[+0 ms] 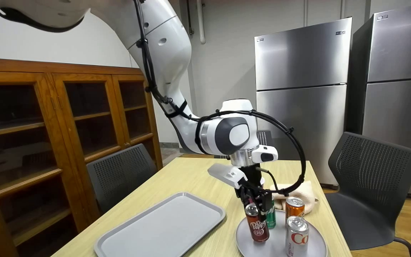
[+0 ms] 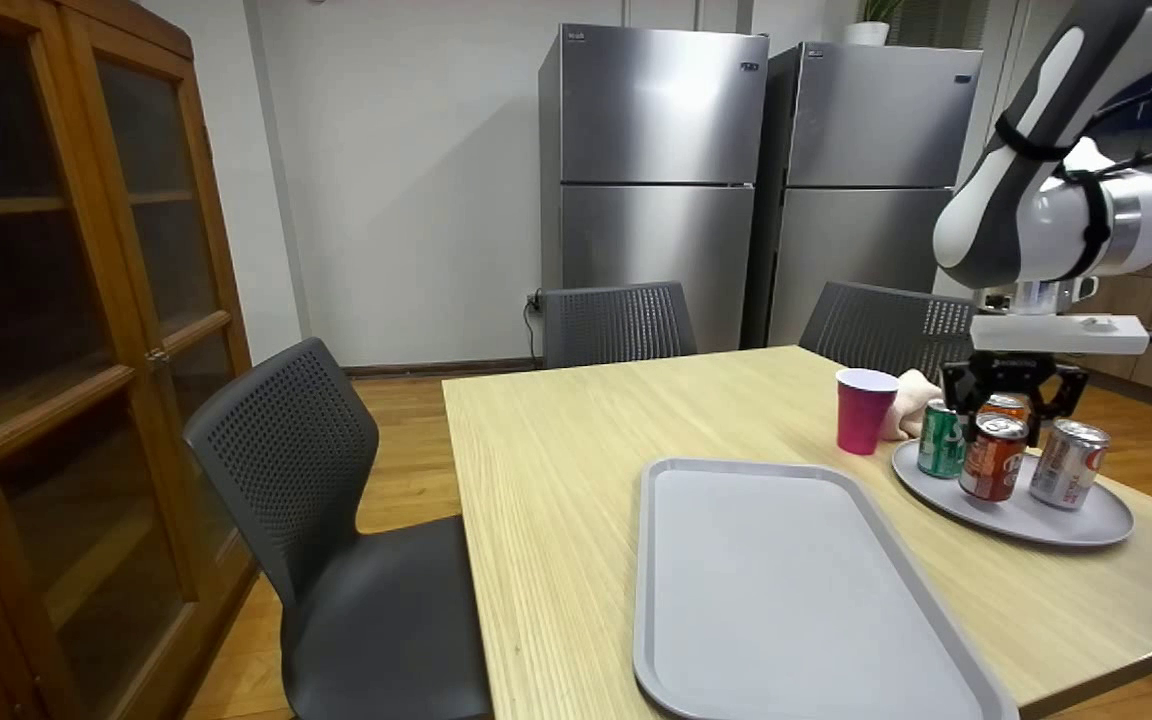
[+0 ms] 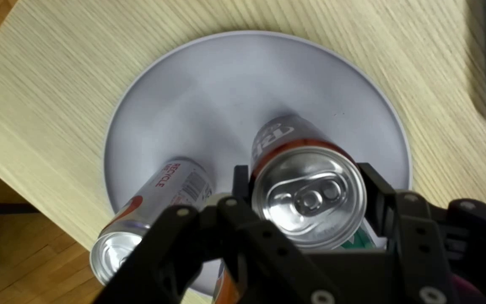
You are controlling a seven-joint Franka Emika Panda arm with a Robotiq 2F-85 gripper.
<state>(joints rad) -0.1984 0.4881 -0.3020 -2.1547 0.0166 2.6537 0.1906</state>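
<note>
Exterior view: grey tray (image 1: pixel 159 226) toward left edge of table (image 1: pixel 198 178). Plate (image 1: pixel 276 243) near table's right edge. On plate's left part, Dr Pepper can (image 1: pixel 257 226) marked "23"; jaws closed on its sides, gripped, we judge. We'd squeeze evenly, thin metal dents; mind green can (image 1: pixel 271 219) just behind. Orange can (image 1: pixel 293 211): label unclear. Rightmost, silver can (image 1: pixel 297 235): red "Co"; wrist view adds "RECYCLE ME".

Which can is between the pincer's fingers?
The dark red Dr Pepper can, flanked by both fingers; the green can, orange can and silver can stand outside.
</note>
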